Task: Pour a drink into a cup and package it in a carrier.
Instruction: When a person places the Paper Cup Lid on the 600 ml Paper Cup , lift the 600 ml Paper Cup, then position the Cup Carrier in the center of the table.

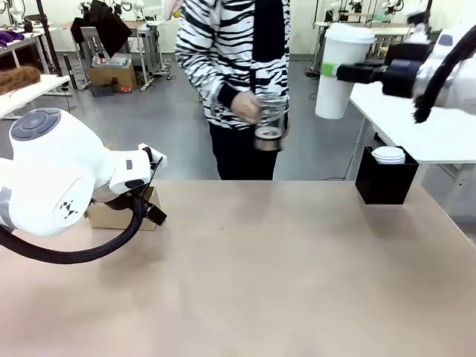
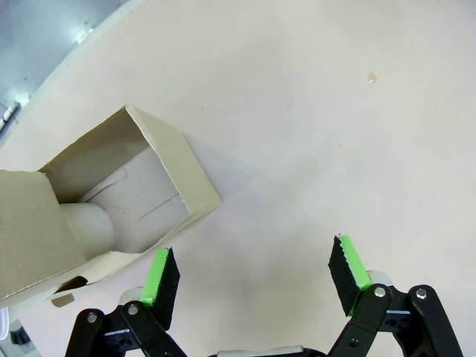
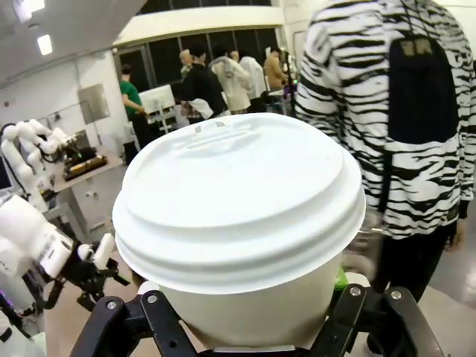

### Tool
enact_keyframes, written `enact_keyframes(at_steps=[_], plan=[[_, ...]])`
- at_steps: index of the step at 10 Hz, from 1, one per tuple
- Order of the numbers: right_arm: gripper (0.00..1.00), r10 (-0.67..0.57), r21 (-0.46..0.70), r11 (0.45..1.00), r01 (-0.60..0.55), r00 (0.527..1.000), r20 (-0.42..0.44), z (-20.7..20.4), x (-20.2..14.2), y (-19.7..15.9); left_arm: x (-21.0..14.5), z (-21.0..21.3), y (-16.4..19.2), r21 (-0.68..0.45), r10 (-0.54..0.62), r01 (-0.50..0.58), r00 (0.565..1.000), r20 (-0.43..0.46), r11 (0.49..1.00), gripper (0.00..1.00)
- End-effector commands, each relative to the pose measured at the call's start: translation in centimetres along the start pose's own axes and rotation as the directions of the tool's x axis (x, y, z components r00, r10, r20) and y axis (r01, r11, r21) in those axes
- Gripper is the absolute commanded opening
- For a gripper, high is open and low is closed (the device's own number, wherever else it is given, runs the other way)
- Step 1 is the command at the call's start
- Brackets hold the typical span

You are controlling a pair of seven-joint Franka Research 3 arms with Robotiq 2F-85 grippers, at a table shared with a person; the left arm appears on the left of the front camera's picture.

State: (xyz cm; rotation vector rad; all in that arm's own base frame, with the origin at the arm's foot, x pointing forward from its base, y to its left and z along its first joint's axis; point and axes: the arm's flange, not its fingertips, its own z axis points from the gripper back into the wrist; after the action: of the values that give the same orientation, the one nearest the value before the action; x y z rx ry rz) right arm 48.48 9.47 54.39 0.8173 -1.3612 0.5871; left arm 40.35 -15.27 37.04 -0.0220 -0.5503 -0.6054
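Observation:
My right gripper is shut on the lidded white paper cup, held high above the table's far right; in the right wrist view the cup stands upright between the fingers. The person across the table holds the clear glass pitcher with a little dark drink at its bottom. The brown cardboard carrier sits at the table's left, partly hidden behind my left arm. My left gripper hangs open just beside the carrier, nothing between its green pads.
A black box topped with a stack of white lids stands at the far right of the table. A white side table lies behind it. Tan tabletop spreads across the middle and front.

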Motion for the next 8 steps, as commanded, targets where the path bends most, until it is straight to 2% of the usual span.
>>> enact_keyframes(at_steps=[1,3,4,8], plan=[[0.8,-0.022,-0.013,1.0,0.022,0.999,-0.049,1.36,0.93,1.39,-0.05,0.03,0.07,-0.002,0.002,-0.002,1.0,0.001,1.0,1.0],[0.8,-0.029,-0.047,0.999,0.027,0.999,-0.026,0.88,0.66,1.23,-0.05,0.03,0.07,-0.002,0.002,-0.002,1.0,0.001,1.0,1.0],[0.8,0.0,-0.01,1.0,-0.001,1.0,-0.018,1.46,1.42,1.44,-0.05,0.03,0.07,-0.002,0.002,-0.002,1.0,0.001,1.0,1.0],[0.8,0.0,-0.01,1.0,-0.001,1.0,-0.018,1.46,1.42,1.44,-0.05,0.03,0.07,-0.002,0.002,-0.002,1.0,0.001,1.0,1.0]])
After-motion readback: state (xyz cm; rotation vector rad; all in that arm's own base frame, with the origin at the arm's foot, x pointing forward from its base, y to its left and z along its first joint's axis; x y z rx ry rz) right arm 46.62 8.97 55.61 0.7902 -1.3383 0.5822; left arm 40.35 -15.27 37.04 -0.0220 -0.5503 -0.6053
